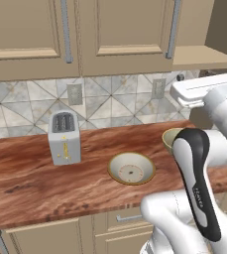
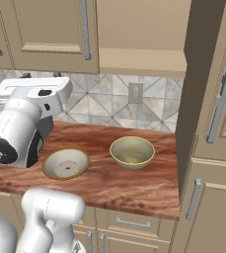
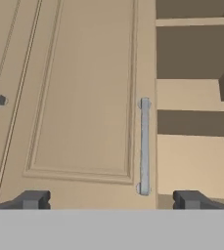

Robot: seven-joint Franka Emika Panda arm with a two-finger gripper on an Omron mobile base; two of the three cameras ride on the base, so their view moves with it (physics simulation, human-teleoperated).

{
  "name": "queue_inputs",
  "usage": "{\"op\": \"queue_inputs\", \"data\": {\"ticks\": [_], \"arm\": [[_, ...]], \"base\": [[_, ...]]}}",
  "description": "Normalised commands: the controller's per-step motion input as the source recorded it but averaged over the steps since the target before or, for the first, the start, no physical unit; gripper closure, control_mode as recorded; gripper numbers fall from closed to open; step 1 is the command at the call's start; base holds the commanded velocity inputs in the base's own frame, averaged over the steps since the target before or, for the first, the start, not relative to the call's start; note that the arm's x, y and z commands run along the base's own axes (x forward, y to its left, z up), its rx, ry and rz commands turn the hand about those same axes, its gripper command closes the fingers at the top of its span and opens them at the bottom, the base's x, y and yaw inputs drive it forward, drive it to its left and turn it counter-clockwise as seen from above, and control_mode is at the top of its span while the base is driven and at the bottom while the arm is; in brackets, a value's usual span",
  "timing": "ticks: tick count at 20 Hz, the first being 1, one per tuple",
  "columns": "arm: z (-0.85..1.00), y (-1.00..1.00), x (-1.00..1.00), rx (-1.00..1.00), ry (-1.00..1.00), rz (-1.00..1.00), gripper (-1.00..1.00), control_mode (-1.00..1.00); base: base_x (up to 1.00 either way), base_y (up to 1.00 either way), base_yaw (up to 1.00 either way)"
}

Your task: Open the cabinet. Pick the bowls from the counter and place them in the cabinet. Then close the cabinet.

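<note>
Left base view: the shallow bowl [image 1: 131,168] waits on the counter [image 1: 30,173], well below my hand. Right base view: the deep bowl [image 2: 131,151] sits beside it. Hand view: my hand [image 3: 111,199], spread wide and empty, faces the cabinet [image 3: 79,97]; its right half stands open, and I should centre on the closed door's handle [image 3: 144,146] before closing.

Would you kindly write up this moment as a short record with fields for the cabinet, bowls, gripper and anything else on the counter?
cabinet: right door swung open, left door shut, shelf bare
left door handle: grey bar, facing the gripper in the hand view
gripper: open, holding nothing, raised before the shut door
shallow bowl: on the counter, upright
deep bowl: on the counter, to the right of the shallow bowl, apart from it
toaster: to the left of both bowls
</note>
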Motion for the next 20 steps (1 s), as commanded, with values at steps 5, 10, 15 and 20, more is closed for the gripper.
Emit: {"op": "queue_inputs", "data": {"ticks": [5, 10, 15, 20], "arm": [[0.0, -0.23, 0.33, 0.0, 0.0, -0.01, -1.0, -1.0], [0.0, -0.12, 0.42, 0.0, 0.0, -0.01, -1.0, -1.0], [0.0, -0.06, 0.38, 0.0, 0.0, 0.0, -1.0, -1.0], [0.03, -0.01, 0.44, 0.0, 0.0, 0.0, -1.0, -1.0]], "base": [[0.0, 0.0, 0.0], [0.0, 0.0, 0.0], [0.0, 0.0, 0.0], [0.0, 0.0, 0.0]]}}
